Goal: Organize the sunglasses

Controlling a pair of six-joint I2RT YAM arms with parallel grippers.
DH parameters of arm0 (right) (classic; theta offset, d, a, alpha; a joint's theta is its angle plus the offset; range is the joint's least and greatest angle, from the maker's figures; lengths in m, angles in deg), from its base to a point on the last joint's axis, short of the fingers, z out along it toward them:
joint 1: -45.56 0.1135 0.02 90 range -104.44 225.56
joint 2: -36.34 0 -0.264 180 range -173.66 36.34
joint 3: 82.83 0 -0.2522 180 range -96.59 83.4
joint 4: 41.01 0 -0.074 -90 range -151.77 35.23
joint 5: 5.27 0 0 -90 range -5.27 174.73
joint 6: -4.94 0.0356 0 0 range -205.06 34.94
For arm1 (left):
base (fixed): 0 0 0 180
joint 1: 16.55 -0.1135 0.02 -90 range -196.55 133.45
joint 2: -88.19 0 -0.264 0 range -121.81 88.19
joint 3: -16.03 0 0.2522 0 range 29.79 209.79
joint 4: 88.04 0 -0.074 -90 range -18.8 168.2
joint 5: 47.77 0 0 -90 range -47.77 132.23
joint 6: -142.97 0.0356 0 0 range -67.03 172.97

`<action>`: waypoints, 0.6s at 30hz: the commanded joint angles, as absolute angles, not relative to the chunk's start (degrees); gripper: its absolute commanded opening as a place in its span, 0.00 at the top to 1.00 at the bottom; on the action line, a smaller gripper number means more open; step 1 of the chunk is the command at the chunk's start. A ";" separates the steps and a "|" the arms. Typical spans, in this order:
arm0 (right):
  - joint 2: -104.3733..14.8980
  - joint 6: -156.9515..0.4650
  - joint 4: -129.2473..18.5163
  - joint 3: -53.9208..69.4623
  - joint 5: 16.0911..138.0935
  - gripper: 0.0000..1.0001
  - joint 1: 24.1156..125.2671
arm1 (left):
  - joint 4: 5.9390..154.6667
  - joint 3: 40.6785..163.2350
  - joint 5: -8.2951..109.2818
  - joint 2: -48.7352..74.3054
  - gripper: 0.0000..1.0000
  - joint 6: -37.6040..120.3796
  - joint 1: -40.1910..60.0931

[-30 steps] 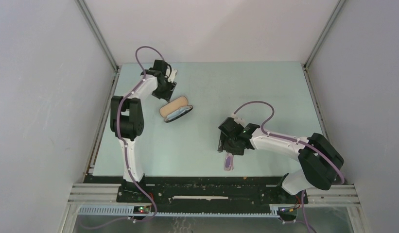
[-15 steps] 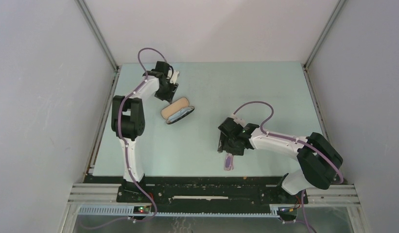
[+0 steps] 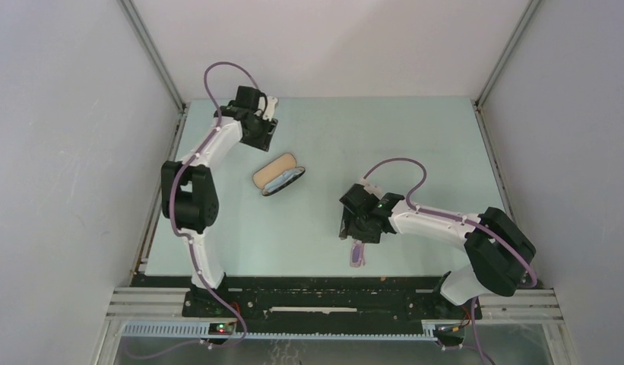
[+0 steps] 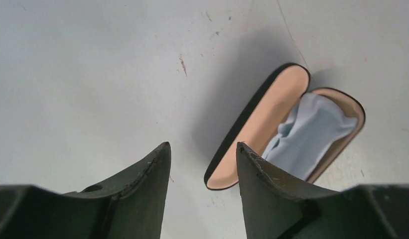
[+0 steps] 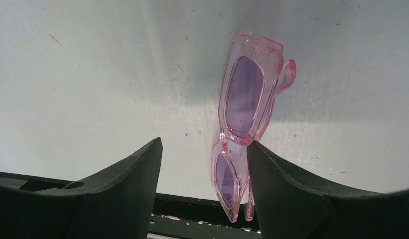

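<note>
Sunglasses (image 5: 247, 114), well apart from case (image 4: 272, 114): light, slick, probably fragile; pinch at bridge. Right end effector (image 5: 204, 144) open, empty; left end effector (image 4: 202, 147) open near case.

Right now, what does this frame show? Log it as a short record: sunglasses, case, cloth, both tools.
sunglasses: on the table near its front edge, outside the case
case: open, tan lining showing
cloth: light blue, inside the case
left tool: open, empty, above bare table beside the case
right tool: open, low at the sunglasses, close by one finger, not gripping
task status: sunglasses not yet in case
</note>
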State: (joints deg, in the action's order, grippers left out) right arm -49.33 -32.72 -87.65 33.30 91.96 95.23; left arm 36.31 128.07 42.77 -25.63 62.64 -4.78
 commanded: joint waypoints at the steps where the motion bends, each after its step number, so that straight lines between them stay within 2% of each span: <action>1: -49.86 -33.51 -87.37 31.37 92.76 0.28 95.86 | 34.49 125.53 45.85 -22.35 0.44 68.03 -2.74; 18: -50.23 -33.38 -87.30 31.37 92.56 0.28 95.84 | 37.40 124.42 34.64 -29.56 0.47 68.52 -0.29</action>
State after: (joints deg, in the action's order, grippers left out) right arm -49.98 -32.92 -87.59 33.30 91.76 95.26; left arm 34.34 126.10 37.61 -29.61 67.56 -0.08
